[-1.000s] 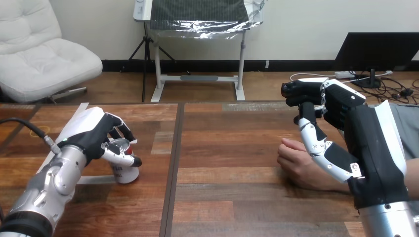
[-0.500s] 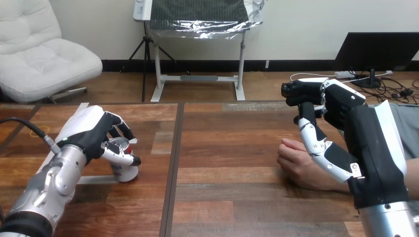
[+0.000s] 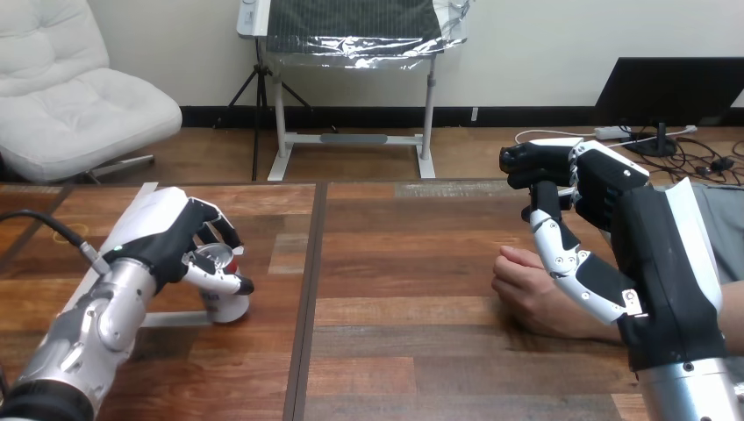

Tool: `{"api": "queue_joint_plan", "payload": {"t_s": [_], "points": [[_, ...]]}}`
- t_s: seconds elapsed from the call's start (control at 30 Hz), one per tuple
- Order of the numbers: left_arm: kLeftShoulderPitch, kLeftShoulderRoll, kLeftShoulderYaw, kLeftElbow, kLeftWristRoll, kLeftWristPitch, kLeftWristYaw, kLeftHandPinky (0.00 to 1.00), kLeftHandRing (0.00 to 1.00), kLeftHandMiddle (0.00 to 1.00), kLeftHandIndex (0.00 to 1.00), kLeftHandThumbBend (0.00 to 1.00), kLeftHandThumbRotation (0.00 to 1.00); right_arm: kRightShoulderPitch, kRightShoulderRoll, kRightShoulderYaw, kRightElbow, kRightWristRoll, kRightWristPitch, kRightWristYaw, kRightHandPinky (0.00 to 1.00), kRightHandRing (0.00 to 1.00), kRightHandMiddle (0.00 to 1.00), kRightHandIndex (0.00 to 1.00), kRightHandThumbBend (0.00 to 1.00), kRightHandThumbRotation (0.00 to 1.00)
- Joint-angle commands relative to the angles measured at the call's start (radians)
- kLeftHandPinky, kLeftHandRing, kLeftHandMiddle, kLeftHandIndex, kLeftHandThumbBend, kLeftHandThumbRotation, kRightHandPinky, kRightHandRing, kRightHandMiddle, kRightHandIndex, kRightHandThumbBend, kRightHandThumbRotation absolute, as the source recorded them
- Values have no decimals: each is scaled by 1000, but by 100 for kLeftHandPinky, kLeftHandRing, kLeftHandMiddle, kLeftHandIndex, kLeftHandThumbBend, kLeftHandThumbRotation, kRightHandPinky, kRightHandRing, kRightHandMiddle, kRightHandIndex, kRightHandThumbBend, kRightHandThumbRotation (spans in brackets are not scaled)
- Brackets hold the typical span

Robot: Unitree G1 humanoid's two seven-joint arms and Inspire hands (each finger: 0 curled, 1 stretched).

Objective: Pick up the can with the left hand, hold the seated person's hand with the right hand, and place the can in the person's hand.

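Plainly, fingers and thumb of the left hand (image 3: 162, 237) are curled round the can (image 3: 226, 307), low at the left of the table (image 3: 395, 333). The right hand (image 3: 614, 193) stands over the person's hand (image 3: 525, 285); whether it grips, I cannot tell. Step 1 looks unfinished, the handover is left too. Both forearms reach forward.
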Motion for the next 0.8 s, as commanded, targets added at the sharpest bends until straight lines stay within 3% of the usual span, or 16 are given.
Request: {"api": "queue_joint_plan", "payload": {"t_s": [0.0, 0.77], "points": [[-38, 11, 30, -89, -15, -24, 22, 34, 41, 48, 54, 65, 0, -62, -7, -13, -5, 17, -15, -6, 50, 66, 68, 63, 5, 0], [0, 19, 39, -237, -4, -26, 35, 36, 43, 50, 55, 64, 0, -68, -3, -13, -4, 17, -10, -9, 50, 66, 68, 63, 5, 0]]}}
